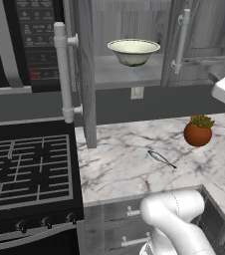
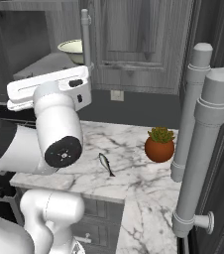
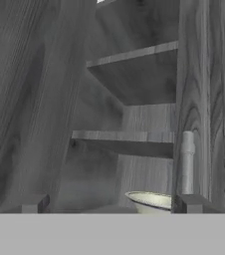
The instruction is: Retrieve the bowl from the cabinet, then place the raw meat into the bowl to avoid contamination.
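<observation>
The cabinet (image 1: 127,73) stands open, and the cream-white bowl (image 1: 133,51) sits upright on its lower shelf. From the right base view the bowl (image 2: 72,47) peeks out behind a door handle and my white hand. In the hand view my gripper (image 3: 110,205) is open, its dark fingertips (image 3: 34,204) wide apart with nothing between them. It faces the cabinet's shelves (image 3: 129,140), with the bowl (image 3: 150,201) low ahead beside the right tip. The raw meat (image 1: 161,158), a thin dark sliver, lies on the marble counter (image 1: 119,169) and shows as the same sliver (image 2: 106,164) from the right.
An orange-brown plant pot (image 1: 198,131) stands on the counter right of the meat. The open left door's bar handle (image 1: 62,69) hangs over the counter's left edge, beside the black stove (image 1: 27,169). Closed doors with thick handles (image 2: 198,149) crowd the right side. The microwave (image 1: 35,40) is upper left.
</observation>
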Robot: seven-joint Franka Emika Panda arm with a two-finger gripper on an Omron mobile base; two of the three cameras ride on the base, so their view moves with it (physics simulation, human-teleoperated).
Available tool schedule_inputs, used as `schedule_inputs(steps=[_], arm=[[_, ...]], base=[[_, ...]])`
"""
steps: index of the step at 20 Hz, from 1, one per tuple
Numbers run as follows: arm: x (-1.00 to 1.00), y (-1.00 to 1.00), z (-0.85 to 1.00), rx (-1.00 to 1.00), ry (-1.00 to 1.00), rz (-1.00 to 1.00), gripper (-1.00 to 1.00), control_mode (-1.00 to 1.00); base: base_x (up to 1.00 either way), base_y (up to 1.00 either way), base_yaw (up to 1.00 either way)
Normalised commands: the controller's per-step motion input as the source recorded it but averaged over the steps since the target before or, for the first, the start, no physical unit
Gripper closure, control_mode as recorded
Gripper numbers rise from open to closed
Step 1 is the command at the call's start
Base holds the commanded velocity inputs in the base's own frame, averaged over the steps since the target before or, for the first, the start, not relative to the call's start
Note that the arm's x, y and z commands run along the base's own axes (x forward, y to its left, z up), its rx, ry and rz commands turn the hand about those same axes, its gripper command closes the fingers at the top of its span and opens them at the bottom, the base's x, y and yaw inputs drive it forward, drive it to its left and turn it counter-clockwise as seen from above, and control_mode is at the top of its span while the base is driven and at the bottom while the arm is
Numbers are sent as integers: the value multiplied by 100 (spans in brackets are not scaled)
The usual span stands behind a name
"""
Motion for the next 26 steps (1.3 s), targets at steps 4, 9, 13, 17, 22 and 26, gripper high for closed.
schedule_inputs(steps=[4,9,13,17,22,26], arm=[[41,-10,9,9,0,0,-100,-100],[38,-4,2,4,0,-1,-100,-100],[3,-1,0,0,2,0,-100,-100],[11,0,0,0,1,0,-100,-100],[30,0,-1,0,4,0,-100,-100],[36,0,0,0,4,-3,-100,-100]], base=[[0,0,0],[0,0,0],[0,0,0],[0,0,0],[0,0,0],[0,0,0]])
